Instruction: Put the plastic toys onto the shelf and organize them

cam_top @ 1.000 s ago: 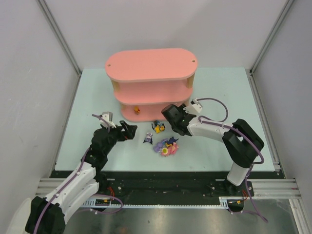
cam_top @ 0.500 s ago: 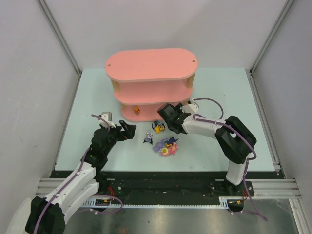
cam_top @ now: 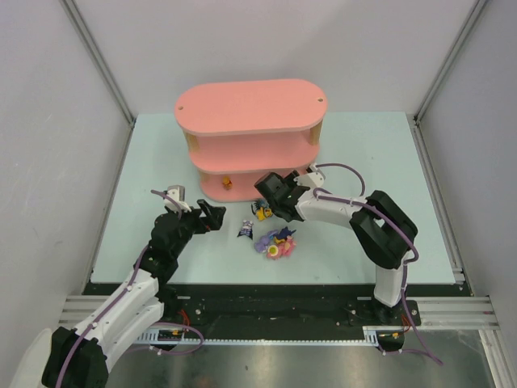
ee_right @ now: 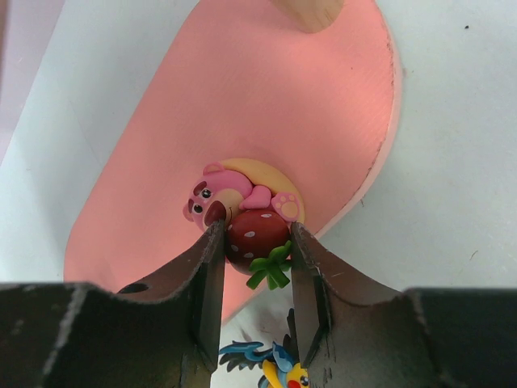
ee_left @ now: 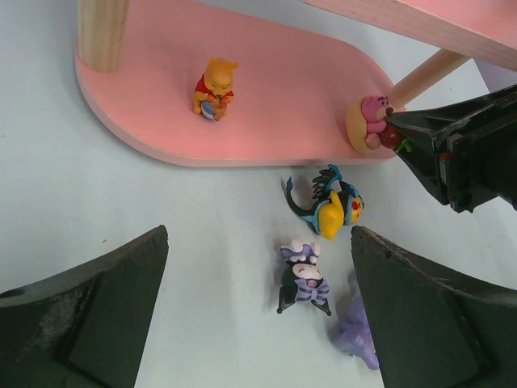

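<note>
The pink three-tier shelf (cam_top: 242, 109) stands at the back; its bottom board shows in the wrist views (ee_right: 266, 105) (ee_left: 266, 113). An orange bear toy (ee_left: 214, 87) stands on that board. My right gripper (ee_right: 254, 255) is shut on a pink bear toy with a red strawberry (ee_right: 242, 210), holding it over the board's front edge; it also shows in the left wrist view (ee_left: 373, 121). My left gripper (ee_left: 258, 323) is open above the table. Before it lie a black-eared toy with a purple bow (ee_left: 303, 275), a yellow-blue toy (ee_left: 335, 206) and a purple toy (ee_left: 355, 331).
More small toys, pink and yellow among them, cluster on the light table (cam_top: 279, 242) in front of the shelf. Grey walls enclose the table on three sides. The shelf's wooden posts (ee_left: 101, 32) stand at the board's ends.
My right gripper has moved left and toward the shelf, carrying the pink bear toy to the bottom board's edge. My left arm has not moved.
</note>
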`<state>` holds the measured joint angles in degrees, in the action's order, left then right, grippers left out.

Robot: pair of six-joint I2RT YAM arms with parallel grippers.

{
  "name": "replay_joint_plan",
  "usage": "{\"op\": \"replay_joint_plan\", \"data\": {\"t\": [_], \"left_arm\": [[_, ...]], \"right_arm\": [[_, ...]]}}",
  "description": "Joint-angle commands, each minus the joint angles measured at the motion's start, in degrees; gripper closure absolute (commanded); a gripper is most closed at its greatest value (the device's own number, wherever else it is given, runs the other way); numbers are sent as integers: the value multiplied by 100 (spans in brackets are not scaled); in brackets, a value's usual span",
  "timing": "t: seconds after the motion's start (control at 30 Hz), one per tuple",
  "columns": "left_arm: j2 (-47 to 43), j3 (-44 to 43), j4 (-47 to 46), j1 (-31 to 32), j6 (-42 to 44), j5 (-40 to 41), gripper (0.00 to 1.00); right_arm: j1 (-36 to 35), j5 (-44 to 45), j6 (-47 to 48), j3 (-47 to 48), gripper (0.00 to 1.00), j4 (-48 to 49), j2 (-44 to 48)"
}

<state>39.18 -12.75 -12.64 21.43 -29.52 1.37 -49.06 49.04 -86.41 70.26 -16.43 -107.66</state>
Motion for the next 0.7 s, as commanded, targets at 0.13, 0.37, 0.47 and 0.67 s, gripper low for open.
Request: {"op": "replay_joint_plan", "data": {"t": [0.13,0.37,0.47,0.67], "left_arm": [[-86,-271,43,28,51,83,0],[-95,-298,87,28,78,101,0],[-86,-298,95,28,87,118,0],[-86,-289,104,28,87,109,0]], "right_arm": [[-7,238,107,480,100,210,-229],[-16,194,186,506,91,298,-282],[-16,194,195,506,84,307,-291],[-25,176,204,506,70,324,-309]]}}
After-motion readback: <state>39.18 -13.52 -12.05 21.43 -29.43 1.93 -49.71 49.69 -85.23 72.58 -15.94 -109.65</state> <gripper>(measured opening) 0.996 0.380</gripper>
